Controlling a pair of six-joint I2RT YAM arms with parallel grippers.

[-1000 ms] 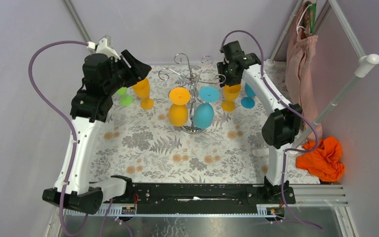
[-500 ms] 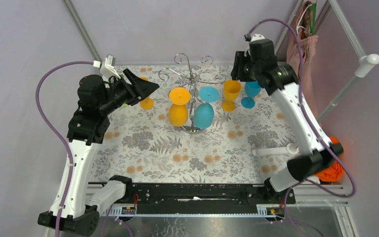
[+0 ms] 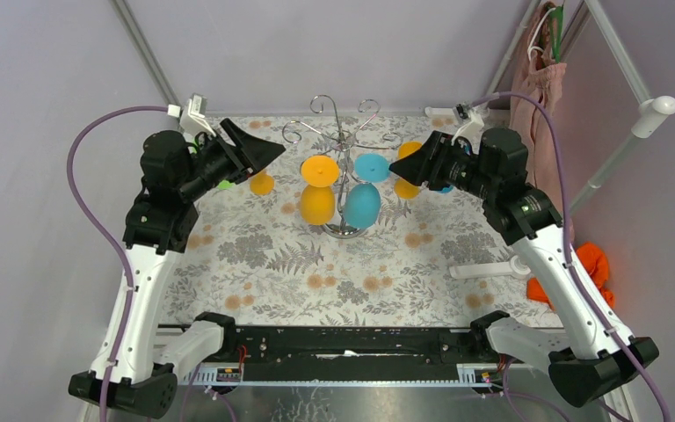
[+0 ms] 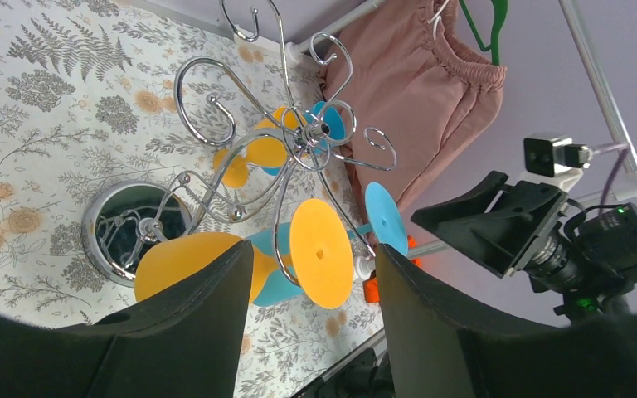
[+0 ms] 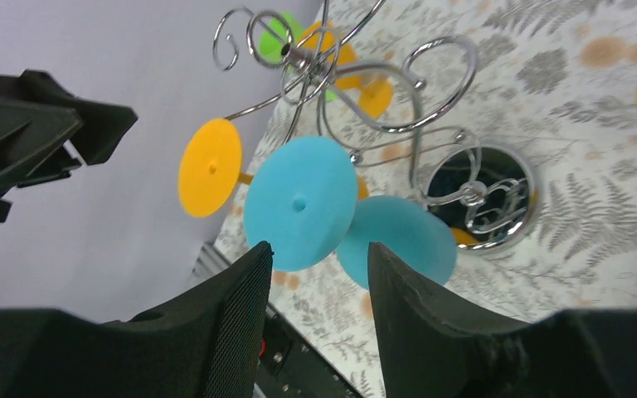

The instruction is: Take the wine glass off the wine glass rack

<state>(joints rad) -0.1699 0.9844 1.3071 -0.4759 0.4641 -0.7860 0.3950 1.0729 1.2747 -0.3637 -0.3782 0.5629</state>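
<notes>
Top external view shows the left gripper (image 3: 259,155) and the right gripper (image 3: 407,165) in the air, one on each side of the rack (image 3: 343,139), both pointing at it and apart from it. Two glasses hang upside down on the rack. The orange glass (image 3: 317,200) is on the side of the left gripper and the blue glass (image 3: 362,207) on the side of the right one.

From this view the jaws are hard to read. In the left wrist view the left gripper is released, jaws apart and nothing held. The foot of the orange glass is just ahead of the gap, and a finger (image 4: 191,332) cuts off its bowl. The blue glass is partly hidden behind it.

In the right wrist view the right gripper is also released and empty. The foot of the blue glass is ahead of the gap, and a finger (image 5: 448,332) covers the bowl partly.

Behind the left gripper, the top view shows only the foot of a standing orange cup (image 3: 262,183) and a bit of a green cup (image 3: 224,185). A second orange cup (image 3: 409,151) is half covered by the right gripper.
</notes>
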